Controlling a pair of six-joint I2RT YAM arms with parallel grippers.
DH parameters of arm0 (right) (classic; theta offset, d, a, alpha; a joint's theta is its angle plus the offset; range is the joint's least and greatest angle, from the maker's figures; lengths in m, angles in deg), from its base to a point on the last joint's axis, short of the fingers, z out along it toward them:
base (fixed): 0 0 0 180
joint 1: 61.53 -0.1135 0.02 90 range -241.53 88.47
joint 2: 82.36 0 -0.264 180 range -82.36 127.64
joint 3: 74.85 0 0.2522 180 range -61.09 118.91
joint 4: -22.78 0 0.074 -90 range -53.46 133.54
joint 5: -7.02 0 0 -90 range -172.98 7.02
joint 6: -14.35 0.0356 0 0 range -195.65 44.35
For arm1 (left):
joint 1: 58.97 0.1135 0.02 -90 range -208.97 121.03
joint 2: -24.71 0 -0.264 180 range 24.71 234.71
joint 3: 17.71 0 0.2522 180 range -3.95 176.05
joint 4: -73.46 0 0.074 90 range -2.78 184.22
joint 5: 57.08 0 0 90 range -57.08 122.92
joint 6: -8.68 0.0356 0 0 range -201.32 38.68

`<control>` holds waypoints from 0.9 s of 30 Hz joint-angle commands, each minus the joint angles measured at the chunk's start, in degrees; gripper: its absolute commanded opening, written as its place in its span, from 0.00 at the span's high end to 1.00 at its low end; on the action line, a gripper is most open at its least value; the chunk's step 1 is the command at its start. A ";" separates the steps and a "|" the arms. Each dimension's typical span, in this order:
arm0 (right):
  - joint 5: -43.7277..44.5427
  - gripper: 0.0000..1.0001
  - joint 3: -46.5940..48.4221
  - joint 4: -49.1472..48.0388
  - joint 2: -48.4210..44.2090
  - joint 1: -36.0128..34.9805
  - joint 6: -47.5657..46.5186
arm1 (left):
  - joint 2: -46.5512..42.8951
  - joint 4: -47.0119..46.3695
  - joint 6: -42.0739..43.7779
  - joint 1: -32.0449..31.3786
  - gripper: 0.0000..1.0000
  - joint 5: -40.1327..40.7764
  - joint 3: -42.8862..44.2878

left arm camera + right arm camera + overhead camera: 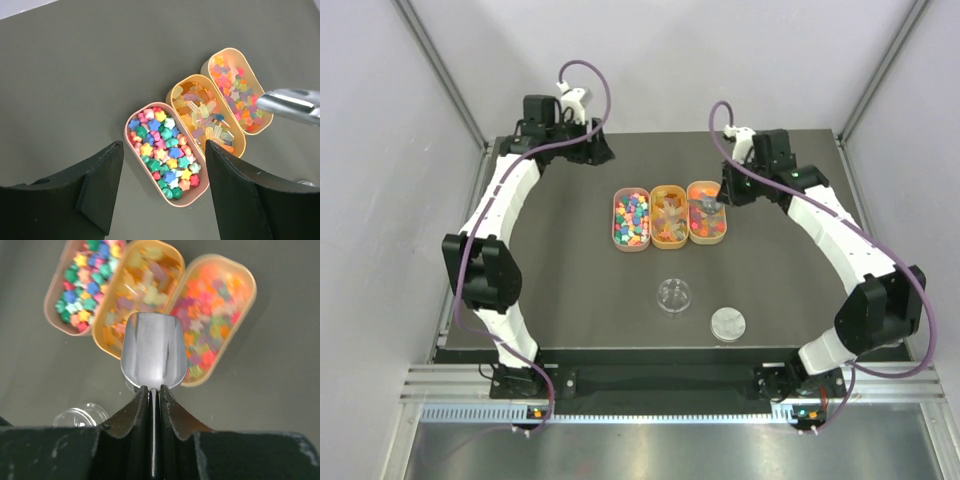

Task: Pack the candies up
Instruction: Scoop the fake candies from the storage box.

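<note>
The candies lie in three oval pink and orange trays mid-table: multicoloured star-like ones (631,219) (165,150), pale yellow-orange ones (669,214) (200,112), and red-orange ones (706,213) (207,327). My right gripper (728,190) (154,390) is shut on the thin handle of a metal scoop (154,352) (705,204). The scoop's bowl hangs empty over the right tray. My left gripper (598,152) (162,172) is open and holds nothing. It hovers at the back left, off the trays, looking down at the multicoloured tray.
A small round clear jar (674,294) (80,416) stands open in front of the trays. Its round lid (727,322) lies flat to the jar's right. White walls close in the dark table (570,280) on three sides.
</note>
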 commanded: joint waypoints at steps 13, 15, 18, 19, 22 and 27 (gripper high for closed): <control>19.45 1.00 0.58 4.00 -2.23 -0.52 13.28 | 7.23 -14.14 4.72 -8.37 0.27 12.79 3.19; 21.38 1.00 0.83 4.00 -1.79 -1.93 14.78 | 9.17 -18.36 4.37 -9.52 0.27 12.53 4.24; 23.06 1.00 2.68 5.05 -0.65 -3.25 16.71 | 14.00 -25.80 2.97 -10.05 0.34 8.93 5.13; 23.42 1.00 3.55 5.93 -0.39 -3.52 17.24 | 16.45 -28.71 -0.26 -10.05 0.35 7.44 5.04; 24.83 1.00 4.09 7.25 0.40 -4.66 20.66 | 23.38 -34.45 -4.40 -10.49 0.49 3.30 8.45; 24.56 1.00 5.57 9.01 1.90 -5.27 23.92 | 33.15 -40.68 -9.42 -12.07 0.67 1.19 16.45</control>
